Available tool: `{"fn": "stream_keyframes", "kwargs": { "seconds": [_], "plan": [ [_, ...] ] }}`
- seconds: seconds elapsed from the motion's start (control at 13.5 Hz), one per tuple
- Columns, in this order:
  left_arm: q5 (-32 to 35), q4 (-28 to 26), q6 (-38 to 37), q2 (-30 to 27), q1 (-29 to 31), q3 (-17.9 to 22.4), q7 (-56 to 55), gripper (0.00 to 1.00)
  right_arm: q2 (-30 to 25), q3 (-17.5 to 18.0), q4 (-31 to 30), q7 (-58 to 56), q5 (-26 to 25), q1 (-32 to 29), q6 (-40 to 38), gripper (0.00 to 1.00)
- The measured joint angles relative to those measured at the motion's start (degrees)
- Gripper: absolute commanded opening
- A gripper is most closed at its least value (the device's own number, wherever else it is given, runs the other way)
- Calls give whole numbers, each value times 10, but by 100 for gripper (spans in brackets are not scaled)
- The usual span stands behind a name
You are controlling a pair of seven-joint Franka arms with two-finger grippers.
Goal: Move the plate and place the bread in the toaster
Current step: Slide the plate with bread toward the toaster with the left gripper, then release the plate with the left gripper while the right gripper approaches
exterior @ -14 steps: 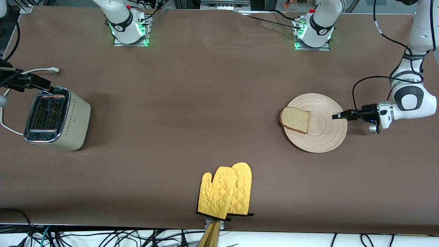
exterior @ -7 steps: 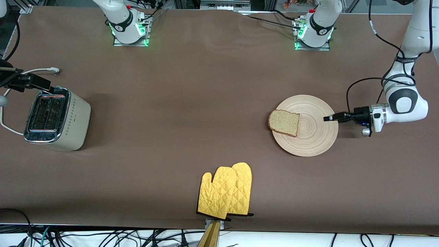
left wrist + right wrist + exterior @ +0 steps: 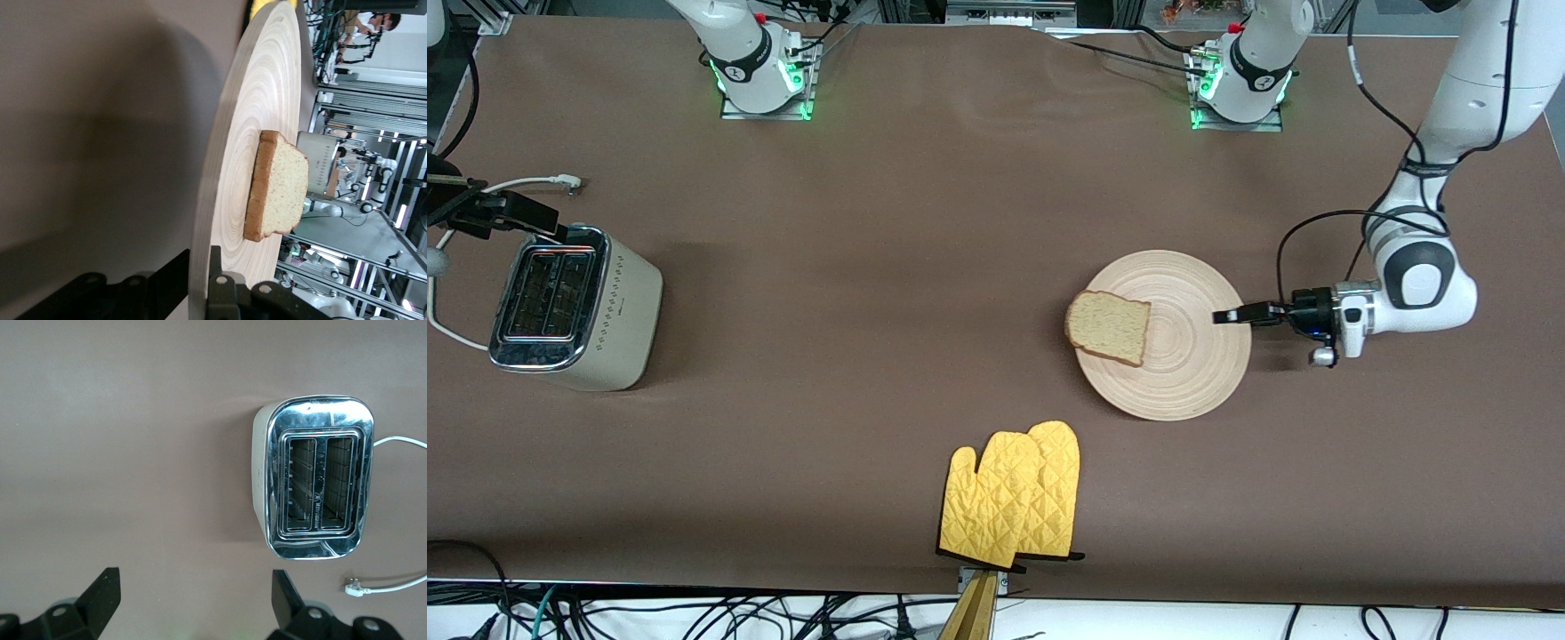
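The pale wooden plate (image 3: 1192, 373) is held up above the brown table toward the left arm's end. The bread (image 3: 1108, 327) rests on it, overhanging the edge that faces the toaster. My left gripper (image 3: 1227, 316) is shut on the plate's rim at the side away from the bread. In the left wrist view the rim (image 3: 212, 200) runs between the jaws of the left gripper (image 3: 200, 283), and the bread (image 3: 277, 187) lies farther along the plate. The cream toaster (image 3: 574, 307) stands at the right arm's end, slots empty (image 3: 317, 487). My right gripper (image 3: 538, 220) (image 3: 193, 600) hangs open above the table beside the toaster, holding nothing.
A pair of yellow quilted oven mitts (image 3: 1014, 493) lies near the table's front edge, nearer to the front camera than the plate. The toaster's white cord and plug (image 3: 569, 184) (image 3: 357, 589) lie beside the toaster toward the robots' bases.
My left gripper has lifted and carried the plate, with the bread on it, above the table toward the right arm's end and a little nearer the front camera. The right arm has not moved.
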Motion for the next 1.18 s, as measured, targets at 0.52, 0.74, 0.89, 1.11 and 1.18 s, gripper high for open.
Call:
{"fn": "stream_keyframes", "kwargs": {
  "seconds": [0.52,0.74,0.89,1.11,1.18],
  "plan": [
    [-169,-1,91,9,-176,-3,-4,0,1,-2,0,0,0,-9,3,100],
    [-253,5,130,25,-258,-4,-3,0,1,-2,0,0,0,-12,6,100],
    [-289,23,152,43,-305,-4,-3,0,1,-2,0,1,0,-12,7,100],
    [-340,55,201,74,-364,-4,-3,0,1,0,0,1,0,-11,7,100],
    [-353,64,213,85,-379,-4,-3,0,1,1,0,1,0,-11,7,100]
  ]
}}
